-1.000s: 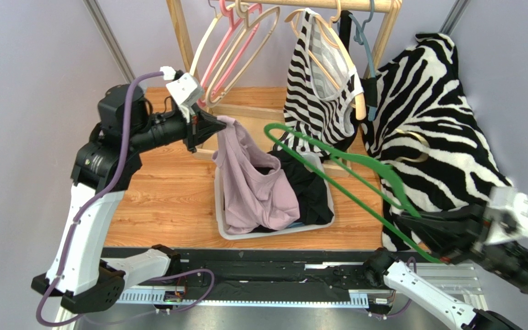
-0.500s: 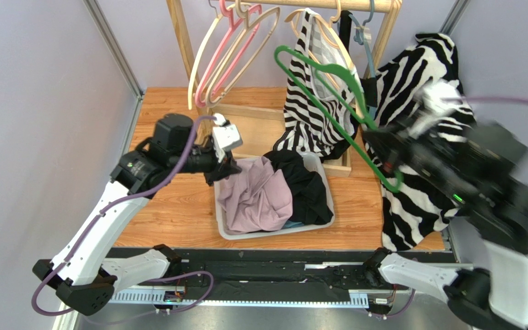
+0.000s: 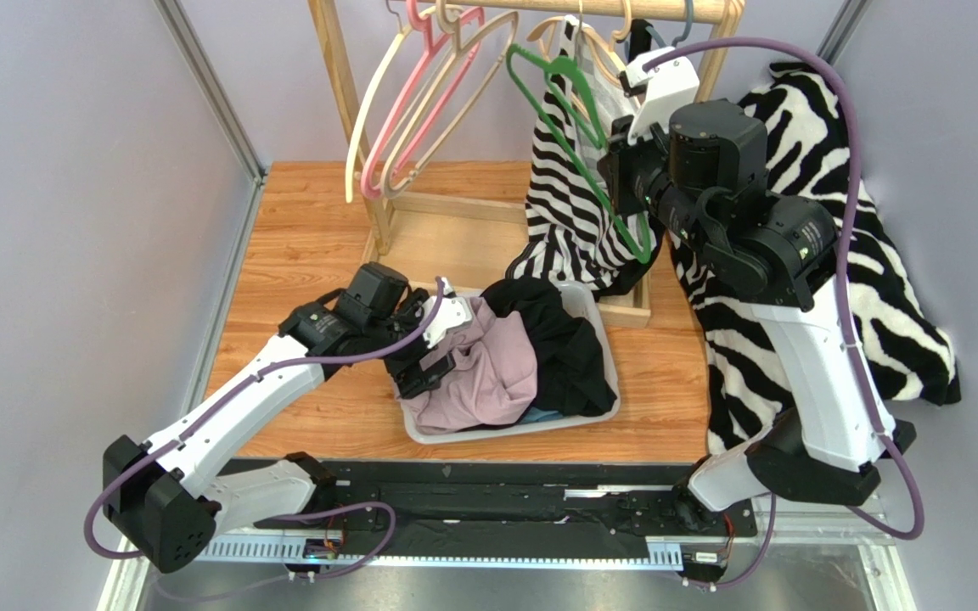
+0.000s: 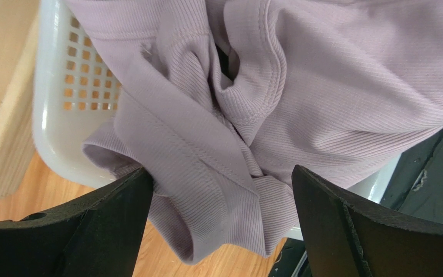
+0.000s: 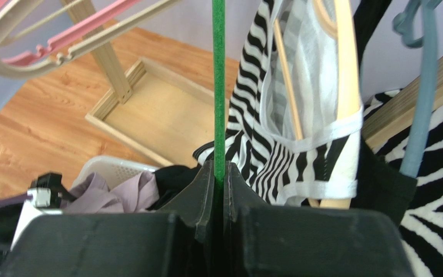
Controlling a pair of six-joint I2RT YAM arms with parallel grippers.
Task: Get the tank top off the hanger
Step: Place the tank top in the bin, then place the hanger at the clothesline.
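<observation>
1. Tank top (image 4: 322,104) is off the hanger (image 5: 218,86), heaped in the basket (image 4: 71,86), near-left; the left jaws gape over it, holding nothing.
2. Right jaws pinch the hanger by the far rail (image 3: 660,8); its hook is possibly unseated.
3. Next: hang it, release.

I'm seeing ribbed, matt lilac cloth on the tank top (image 4: 322,86), a perforated white plastic basket (image 4: 62,75), a fuzzy green hanger (image 5: 218,86), and a satin wood-grain tabletop (image 3: 316,217).

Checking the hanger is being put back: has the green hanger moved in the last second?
Yes. The green hanger moved across to the wooden rail.
</observation>
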